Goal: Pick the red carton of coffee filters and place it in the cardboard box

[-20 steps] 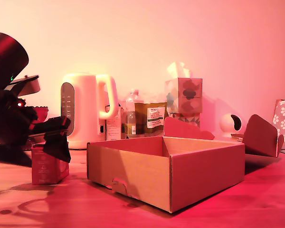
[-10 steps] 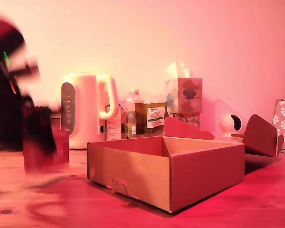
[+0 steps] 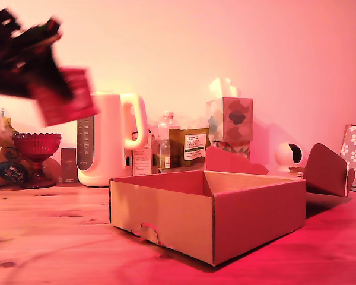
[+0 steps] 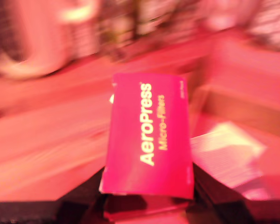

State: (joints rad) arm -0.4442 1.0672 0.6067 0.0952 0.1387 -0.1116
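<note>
One small red cardboard carton of coffee filters [image 3: 66,98], lettered "AeroPress", is riding clenched in our hand [image 3: 44,77], tilted high above the bench, while the wide shallow brown cardboard box [image 3: 210,211] is lying lower, toward the exterior view's right.

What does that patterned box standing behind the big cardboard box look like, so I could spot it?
Start at the wide cardboard box and look past its far wall. Standing tallest among the clutter is the tissue box, an upright cube printed with dark shapes, a tissue poking out of its top.
</note>
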